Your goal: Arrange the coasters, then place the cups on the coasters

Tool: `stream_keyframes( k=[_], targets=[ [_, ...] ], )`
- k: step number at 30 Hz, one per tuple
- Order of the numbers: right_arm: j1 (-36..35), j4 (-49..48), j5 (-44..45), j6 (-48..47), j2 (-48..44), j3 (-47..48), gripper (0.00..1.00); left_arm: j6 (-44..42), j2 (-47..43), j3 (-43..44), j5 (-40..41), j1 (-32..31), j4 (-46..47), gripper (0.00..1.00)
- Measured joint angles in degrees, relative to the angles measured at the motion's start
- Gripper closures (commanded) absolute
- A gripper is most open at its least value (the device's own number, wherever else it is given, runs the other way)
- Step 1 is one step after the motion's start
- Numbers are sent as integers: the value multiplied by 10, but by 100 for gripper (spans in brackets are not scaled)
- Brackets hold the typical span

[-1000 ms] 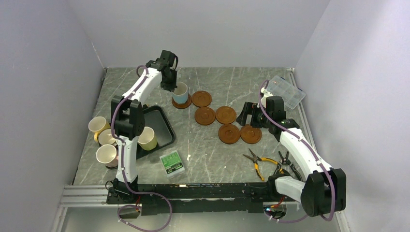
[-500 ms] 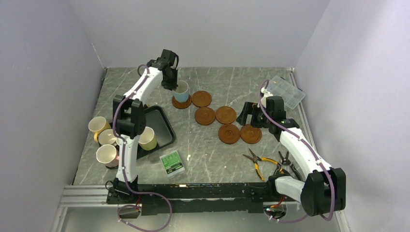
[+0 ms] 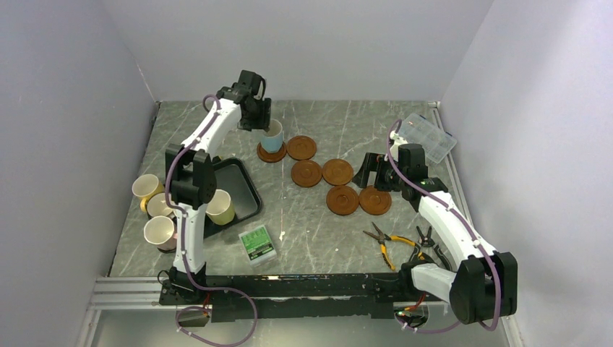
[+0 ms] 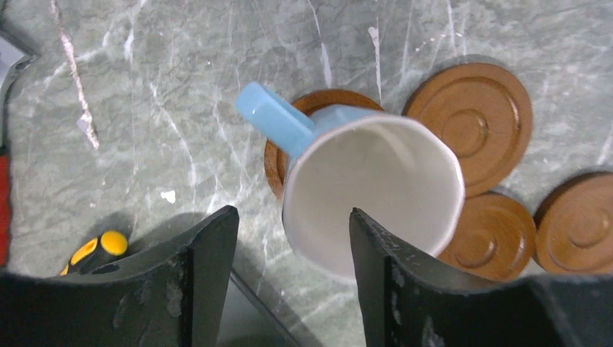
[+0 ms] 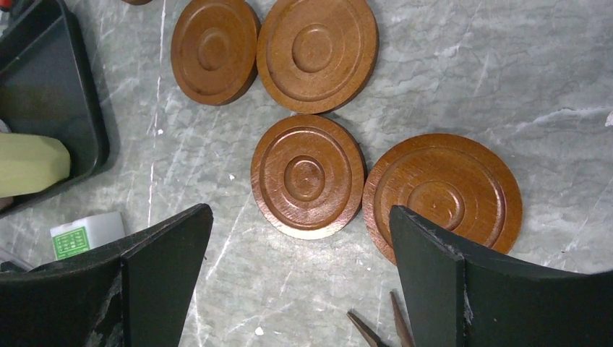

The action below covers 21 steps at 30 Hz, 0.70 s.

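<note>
A light blue cup (image 3: 272, 136) (image 4: 369, 188) stands upright on a reddish-brown coaster (image 3: 264, 154) (image 4: 273, 163) at the back left. My left gripper (image 3: 259, 119) (image 4: 293, 213) is open over its near rim, one finger inside the cup and one outside, both clear of the wall. Several more coasters (image 3: 301, 147) (image 3: 342, 199) lie bare in a cluster to the right. My right gripper (image 3: 371, 171) (image 5: 300, 208) hangs wide open and empty just above the two nearest coasters (image 5: 306, 176) (image 5: 441, 195). Other cups (image 3: 147, 188) (image 3: 159, 231) sit at the left edge.
A black tray (image 3: 242, 189) holds an olive-yellow cup (image 3: 219, 207). A green and white box (image 3: 257, 243) lies near the front. Pliers (image 3: 390, 243) lie at the front right, a clear plastic case (image 3: 428, 137) at the back right. A yellow-black tool handle (image 4: 94, 249) lies left of the cup.
My left gripper has opened and let go of the light blue cup, which stays on its coaster. The right arm has not moved.
</note>
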State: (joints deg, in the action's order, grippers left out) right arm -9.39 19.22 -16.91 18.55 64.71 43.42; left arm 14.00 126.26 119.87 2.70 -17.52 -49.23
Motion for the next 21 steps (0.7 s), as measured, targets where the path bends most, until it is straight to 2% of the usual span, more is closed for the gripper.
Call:
stream_keyframes(
  k=[5, 8, 10, 14, 21],
  targets=[
    [-2, 2, -3, 1, -14, 0, 3, -3, -82, -46, -5, 0, 3, 21],
    [-25, 3, 5, 11, -28, 2, 3, -10, -177, -113, -5, 0, 19, 12],
    [-63, 6, 17, 23, -30, 10, 4, -12, -249, -174, -4, 3, 37, 11],
    [-183, 4, 66, 64, -12, 47, 6, -13, -376, -292, -14, 24, 56, 9],
    [-380, -17, 168, 141, 124, 163, 10, -10, -480, -473, -26, 161, 97, 9]
  ],
)
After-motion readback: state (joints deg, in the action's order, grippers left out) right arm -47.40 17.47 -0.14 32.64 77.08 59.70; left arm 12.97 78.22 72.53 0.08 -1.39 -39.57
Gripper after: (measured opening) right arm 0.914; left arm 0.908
